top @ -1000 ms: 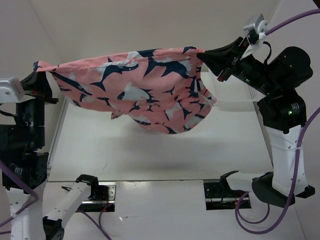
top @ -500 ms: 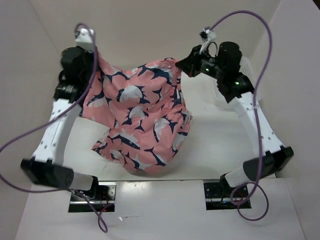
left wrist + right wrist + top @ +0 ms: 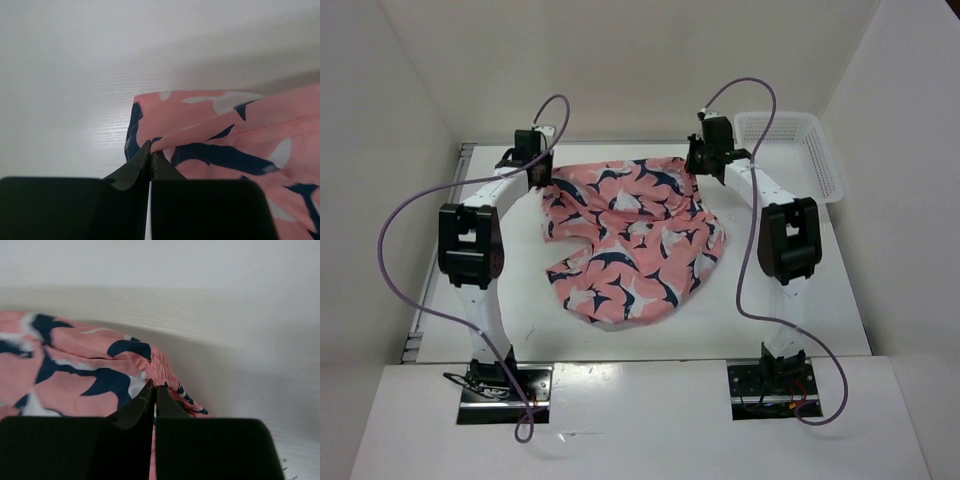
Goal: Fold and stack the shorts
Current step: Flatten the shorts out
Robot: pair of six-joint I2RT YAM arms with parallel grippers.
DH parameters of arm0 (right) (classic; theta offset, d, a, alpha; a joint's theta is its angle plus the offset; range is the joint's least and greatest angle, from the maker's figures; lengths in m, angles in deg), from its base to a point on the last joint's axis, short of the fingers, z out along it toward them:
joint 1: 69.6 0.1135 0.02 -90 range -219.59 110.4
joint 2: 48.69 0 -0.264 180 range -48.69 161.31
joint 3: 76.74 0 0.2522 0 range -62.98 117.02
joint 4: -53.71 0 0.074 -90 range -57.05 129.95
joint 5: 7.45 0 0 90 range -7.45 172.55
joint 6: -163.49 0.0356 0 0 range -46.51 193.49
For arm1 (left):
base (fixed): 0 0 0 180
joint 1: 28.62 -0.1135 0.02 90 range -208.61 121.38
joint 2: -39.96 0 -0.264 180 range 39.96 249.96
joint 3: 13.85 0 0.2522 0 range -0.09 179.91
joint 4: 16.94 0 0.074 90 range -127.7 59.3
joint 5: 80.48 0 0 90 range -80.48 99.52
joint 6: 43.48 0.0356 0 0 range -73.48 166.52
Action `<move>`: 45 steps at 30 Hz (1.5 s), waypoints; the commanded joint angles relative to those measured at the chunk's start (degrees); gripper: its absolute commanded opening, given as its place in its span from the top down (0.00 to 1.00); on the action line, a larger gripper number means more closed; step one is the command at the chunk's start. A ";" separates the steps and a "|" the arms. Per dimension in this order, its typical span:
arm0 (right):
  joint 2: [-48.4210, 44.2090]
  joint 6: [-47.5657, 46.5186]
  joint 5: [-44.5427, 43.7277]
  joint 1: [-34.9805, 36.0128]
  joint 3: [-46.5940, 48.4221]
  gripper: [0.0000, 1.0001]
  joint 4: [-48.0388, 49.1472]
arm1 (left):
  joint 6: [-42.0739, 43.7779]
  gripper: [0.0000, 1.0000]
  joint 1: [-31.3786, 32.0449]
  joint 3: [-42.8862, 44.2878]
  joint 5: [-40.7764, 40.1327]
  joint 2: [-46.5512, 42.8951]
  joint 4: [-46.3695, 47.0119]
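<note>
Both arms have come down from their raised hold, and the shorts [image 3: 632, 235] now lie rumpled on the bench [image 3: 800, 300] between them. Left pincer [image 3: 538, 172] and right pincer [image 3: 695, 160] are each pinching a far corner of the fabric. Cloth judged light, limp and prone to bunching; corners and hems grip best. Held edge runs left to right, with the rest of the cloth trailing toward the arm bases.

The shorts [image 3: 630, 240], strung in the air before, now lie spread on the table [image 3: 790, 310]; left gripper [image 3: 536, 178] and right gripper [image 3: 695, 160] have dropped low
</note>
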 commanded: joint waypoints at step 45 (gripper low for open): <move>-16.38 -6.68 -23.01 3.30 -35.70 0.35 12.77 | 0.14 0.08 5.26 -32.79 14.47 -19.48 -17.33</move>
